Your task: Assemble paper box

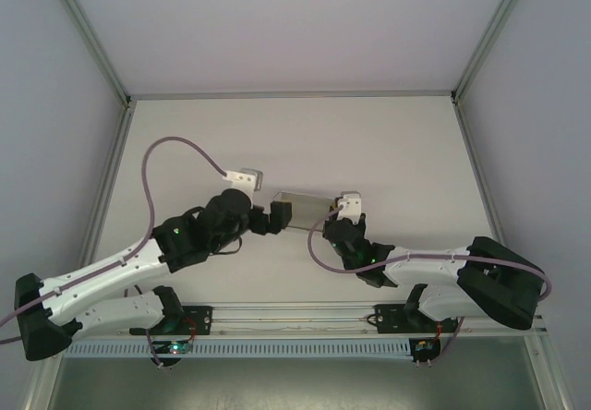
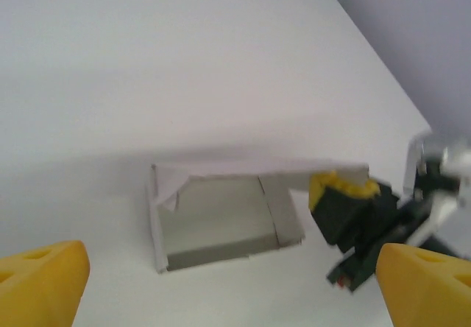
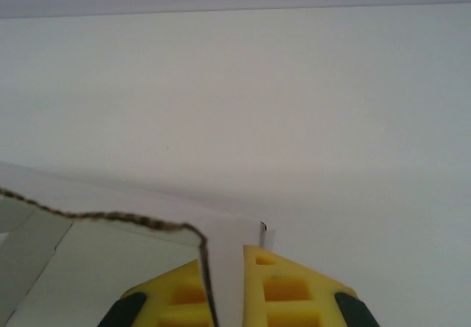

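Note:
The paper box point(image 1: 305, 209) lies in the middle of the table as a half-formed white card shell, its open side facing my left gripper point(image 1: 277, 218). In the left wrist view the paper box point(image 2: 221, 216) shows a grey inside, a folded left flap and a top panel. My left gripper point(image 2: 235, 286) is open, its yellow fingertips point(image 2: 44, 279) spread wide just short of the box, touching nothing. My right gripper point(image 1: 335, 218) is at the box's right end. In the right wrist view this gripper point(image 3: 228, 286) is shut on a thin card wall of the box point(image 3: 110, 257).
White table point(image 1: 295, 142) enclosed by grey walls and aluminium posts point(image 1: 90, 31). A purple cable point(image 1: 175, 144) loops above the left arm. A rail with wiring point(image 1: 295, 316) runs along the near edge. Open room lies behind the box.

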`<action>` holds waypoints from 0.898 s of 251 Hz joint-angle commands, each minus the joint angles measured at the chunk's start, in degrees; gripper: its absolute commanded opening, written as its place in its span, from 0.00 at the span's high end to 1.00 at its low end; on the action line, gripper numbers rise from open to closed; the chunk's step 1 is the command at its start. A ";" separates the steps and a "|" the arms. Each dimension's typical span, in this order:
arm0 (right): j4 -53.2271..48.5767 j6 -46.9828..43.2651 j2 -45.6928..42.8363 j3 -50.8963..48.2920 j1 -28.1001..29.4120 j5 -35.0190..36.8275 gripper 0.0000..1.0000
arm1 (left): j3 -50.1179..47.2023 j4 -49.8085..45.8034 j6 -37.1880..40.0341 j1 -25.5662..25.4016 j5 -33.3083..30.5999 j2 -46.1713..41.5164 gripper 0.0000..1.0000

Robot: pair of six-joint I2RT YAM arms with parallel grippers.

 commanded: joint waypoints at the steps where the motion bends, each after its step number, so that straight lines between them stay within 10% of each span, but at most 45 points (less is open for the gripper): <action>1: -3.20 -1.62 2.54 -0.05 0.88 -1.00 1.00 | 1.81 -4.20 -4.12 7.43 3.28 4.14 0.00; 72: -1.01 -3.54 4.57 -0.99 1.71 -2.34 1.00 | 3.32 7.35 -7.25 17.63 16.85 17.42 0.00; 225: 6.71 -7.15 6.44 -5.26 1.79 -7.07 1.00 | -2.96 22.08 -10.57 21.12 29.33 32.17 0.12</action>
